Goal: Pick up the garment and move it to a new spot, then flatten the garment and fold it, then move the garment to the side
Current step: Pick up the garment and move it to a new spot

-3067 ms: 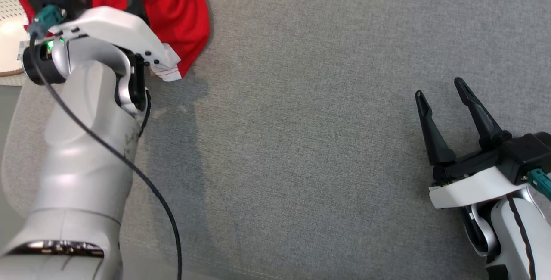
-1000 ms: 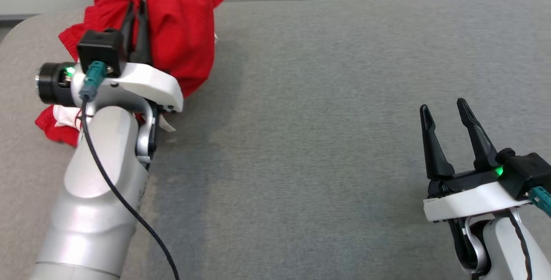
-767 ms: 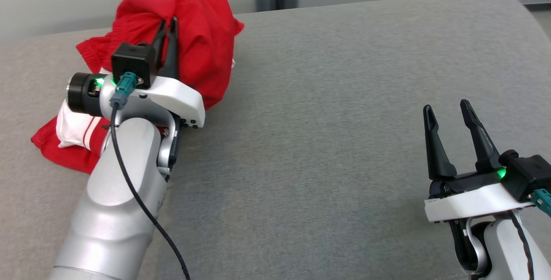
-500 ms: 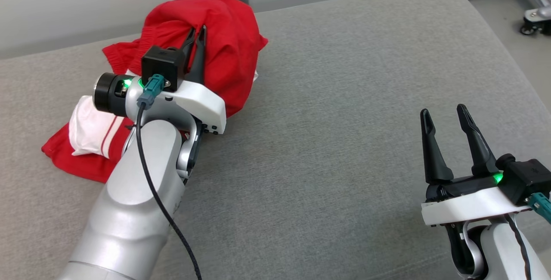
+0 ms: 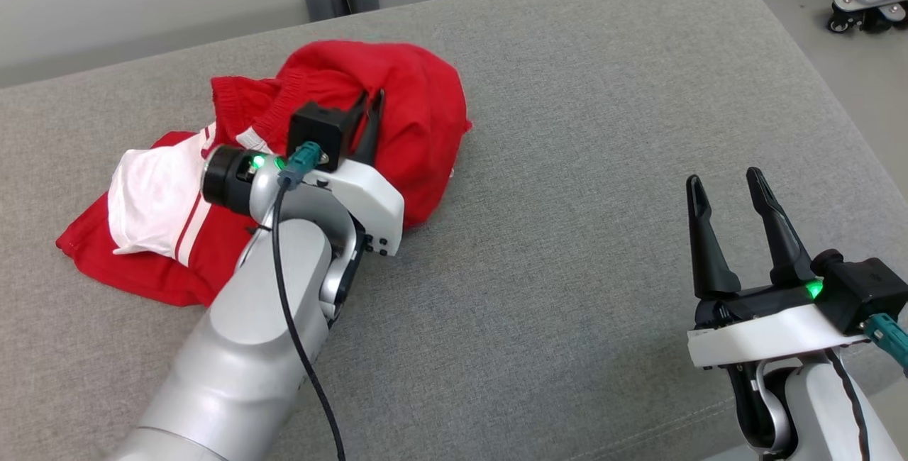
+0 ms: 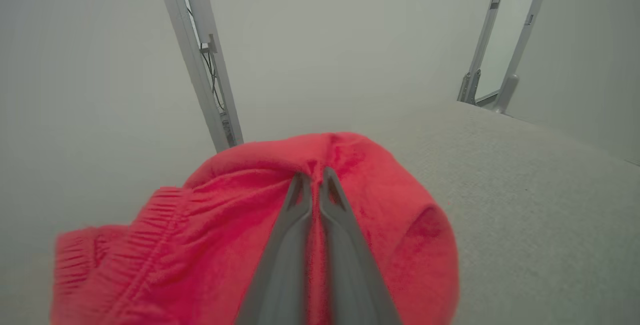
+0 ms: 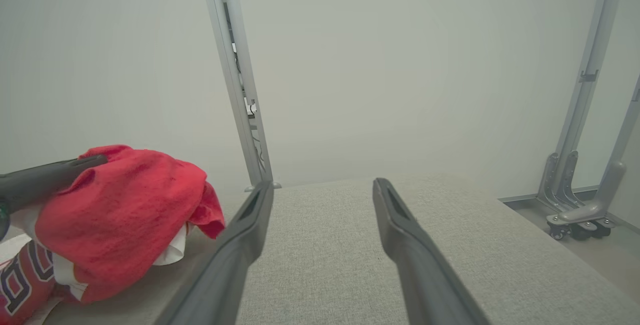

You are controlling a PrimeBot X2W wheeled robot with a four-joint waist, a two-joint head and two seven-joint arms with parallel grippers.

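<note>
Garment [image 5: 425, 106], red with a white panel, sits bunched at the far left of the grey cushion [image 5: 603, 184], and its raised fold is pinched tight between the left gripper [image 5: 370, 98] fingers. Right gripper [image 5: 723, 179] hovers well apart at the near right, fingers spread and empty.

dark, white-edged characters [image 7: 15, 277] on the red garment [image 7: 120, 210], low in the left corner of the right wrist view, cut off by the edge, too partial to read
</note>
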